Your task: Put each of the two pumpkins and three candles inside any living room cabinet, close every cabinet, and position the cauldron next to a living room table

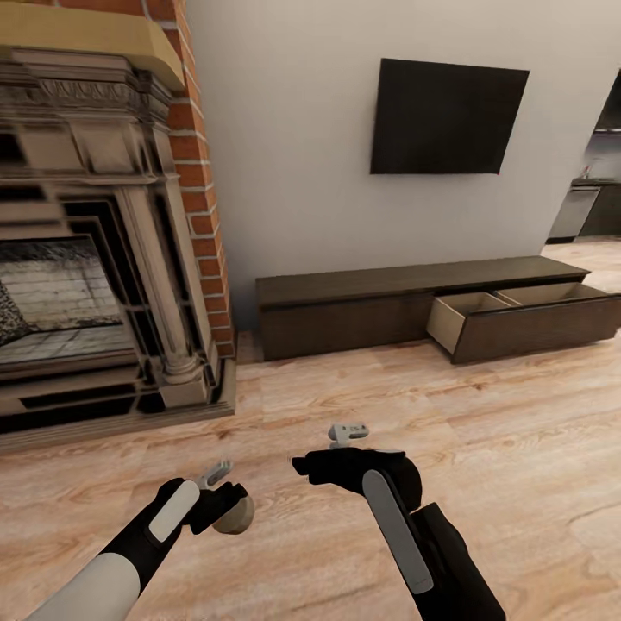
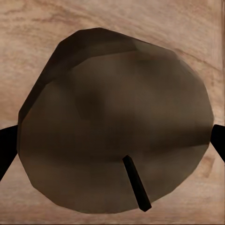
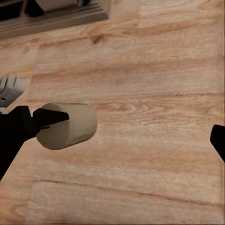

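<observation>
My left gripper (image 1: 222, 490) is shut on a short, pale candle (image 1: 236, 515) low over the wood floor. In the left wrist view the candle's round end fills the space between the two black fingers, and its short dark wick shows. In the right wrist view the candle (image 3: 70, 125) lies on its side in my left gripper. A finger of my right gripper stands far off, with a wide gap. The cabinet (image 1: 414, 280) runs along the far wall, and its right drawer (image 1: 535, 329) is pulled out, showing a beige inside.
A stone fireplace (image 1: 95, 285) with a brick column (image 1: 203, 172) rises at the left, its base reaching onto the floor. A black TV (image 1: 444, 116) hangs above the cabinet. Kitchen units (image 1: 586, 211) show at the far right. Wood floor stretches between me and the cabinet.
</observation>
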